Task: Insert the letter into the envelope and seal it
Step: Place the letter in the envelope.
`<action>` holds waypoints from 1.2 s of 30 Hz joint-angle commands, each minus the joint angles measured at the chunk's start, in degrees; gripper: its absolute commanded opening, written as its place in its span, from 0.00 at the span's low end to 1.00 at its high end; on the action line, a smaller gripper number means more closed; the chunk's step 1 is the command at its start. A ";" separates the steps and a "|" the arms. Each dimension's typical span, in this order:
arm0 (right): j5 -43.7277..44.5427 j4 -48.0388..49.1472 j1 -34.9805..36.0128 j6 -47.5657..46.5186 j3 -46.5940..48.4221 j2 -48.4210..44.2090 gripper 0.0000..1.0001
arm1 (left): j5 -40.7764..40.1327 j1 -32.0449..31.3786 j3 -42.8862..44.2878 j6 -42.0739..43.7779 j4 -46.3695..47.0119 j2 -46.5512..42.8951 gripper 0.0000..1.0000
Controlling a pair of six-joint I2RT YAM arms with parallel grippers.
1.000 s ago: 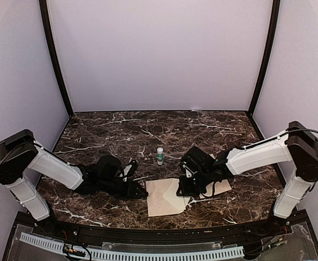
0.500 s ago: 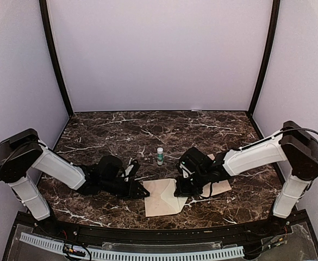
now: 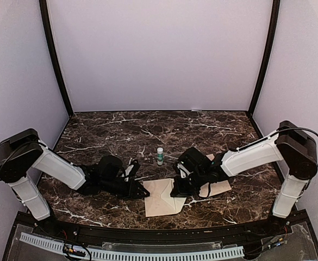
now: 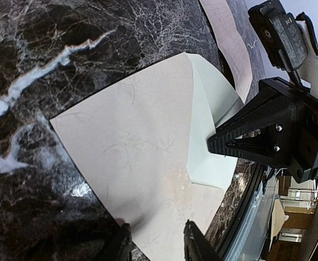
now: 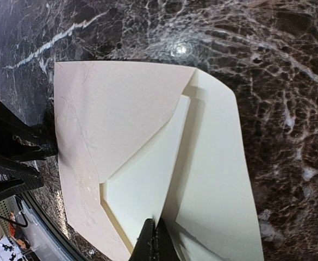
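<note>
The right gripper (image 5: 156,239) has its fingers pressed together, tip down on the paler inner panel of the envelope (image 5: 115,109); whether paper is nipped between them I cannot tell. Facing it across the envelope, the left gripper (image 4: 156,246) has its fingers parted, tips at the envelope's opposite edge. Behind the right fingers, under that arm, the letter (image 4: 226,38) lies outside the envelope. Since a second ago the right arm has reached slightly closer to the left fingers. The letter's faint lines are unreadable, as is the label on the bottle (image 3: 160,156) beyond both grippers
</note>
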 commanded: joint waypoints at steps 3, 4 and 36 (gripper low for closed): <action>-0.90 1.22 0.98 0.74 1.46 2.90 0.00 | -0.02 -1.00 -0.07 0.05 -3.57 1.79 0.32; -0.93 1.10 1.11 0.71 1.65 2.93 0.00 | -0.07 -1.00 -0.04 0.06 -3.59 1.70 0.32; 13.89 -12.40 1.06 -1.77 -2.88 -20.82 0.77 | -9.14 1.21 6.08 7.12 -23.29 -16.09 0.72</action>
